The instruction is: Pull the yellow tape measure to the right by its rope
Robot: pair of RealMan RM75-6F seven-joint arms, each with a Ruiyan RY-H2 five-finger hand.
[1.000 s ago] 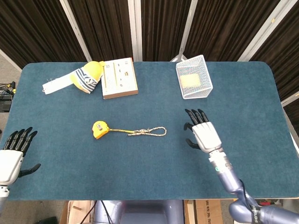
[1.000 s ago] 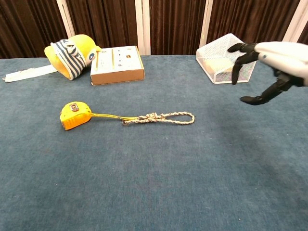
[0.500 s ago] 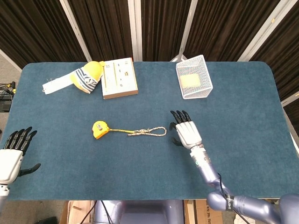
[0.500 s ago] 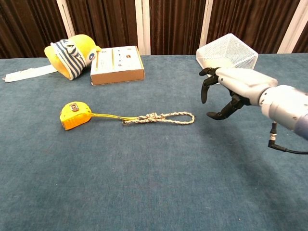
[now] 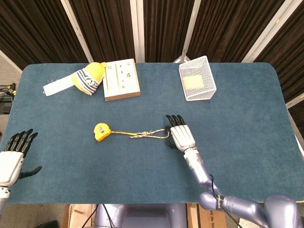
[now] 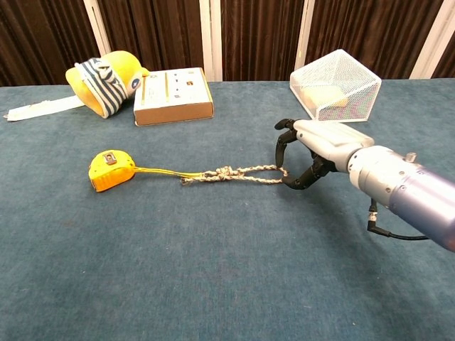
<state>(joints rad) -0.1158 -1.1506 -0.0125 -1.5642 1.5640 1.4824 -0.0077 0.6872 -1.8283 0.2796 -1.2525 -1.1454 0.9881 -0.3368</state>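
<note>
The yellow tape measure (image 5: 100, 131) (image 6: 110, 170) lies left of centre on the blue cloth. Its braided rope (image 5: 149, 134) (image 6: 242, 172) runs rightward from it and ends in a loop. My right hand (image 5: 180, 137) (image 6: 313, 149) hovers at the right end of that loop, fingers and thumb spread around the rope's tip without gripping it. My left hand (image 5: 14, 156) stays near the front left table edge, fingers apart and holding nothing; only the head view shows it.
A white wire basket (image 5: 197, 78) (image 6: 334, 85) lies tipped at the back right. At the back left sit a flat box (image 5: 121, 79) (image 6: 173, 94) and a yellow striped soft thing (image 5: 89, 77) (image 6: 103, 82) with a white strap (image 5: 57, 86).
My right hand has moved left and lower, from right of the rope to the loop's right end. The tape measure, rope and left hand have not moved.
</note>
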